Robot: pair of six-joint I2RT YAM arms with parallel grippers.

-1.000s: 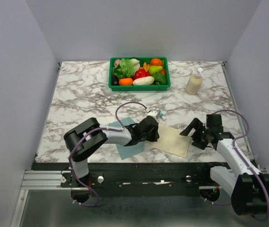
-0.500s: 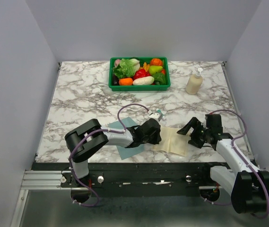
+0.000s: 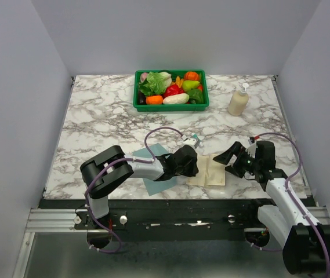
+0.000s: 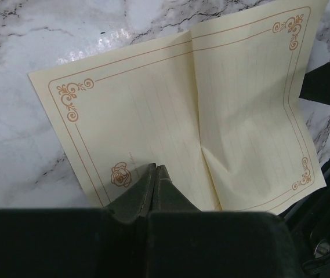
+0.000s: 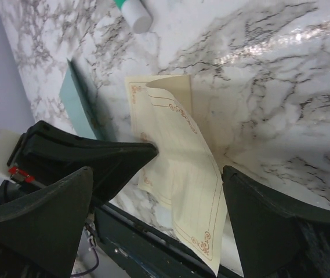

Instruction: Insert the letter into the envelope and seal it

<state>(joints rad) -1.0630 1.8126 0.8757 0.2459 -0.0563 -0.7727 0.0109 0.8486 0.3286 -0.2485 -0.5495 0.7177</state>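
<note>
Top view: the letter (image 3: 212, 172) lies on the marble table (image 3: 95, 116) near its front edge, between the two grippers; the envelope (image 3: 152, 186) is just to its left, partly under the left forearm, with corners showing on either side of the arm.

Left gripper (image 3: 195, 167): fingers pressed together, tips bearing down on the letter midway between its near and far edges, beside the printed rose (left wrist view); nothing sits between the fingers.

Right gripper (image 3: 229, 161): fingers spread wide; the letter's right half stands lifted between them; one finger touches the letter's right edge.

Letter (image 4: 153, 116): creased down the middle; left half flat on the marble, right half raised and curling toward the crease; ornamented brown border along all visible edges. Right wrist view: the raised edge of the letter (image 5: 176, 174) arches over the flat half; its near corner reaches close to the table's dark front rail.

Envelope (image 5: 79, 101): flat, behind the left gripper (image 5: 89, 156); its long edge is apart from the letter.

Open room: bare marble beyond the letter's far edge, save a small white-and-teal tube (image 3: 191, 139) just past it; green tray (image 3: 153, 107) of toy vegetables and a pump bottle (image 3: 238, 101) stand well apart at the back; little room at the front edge.
</note>
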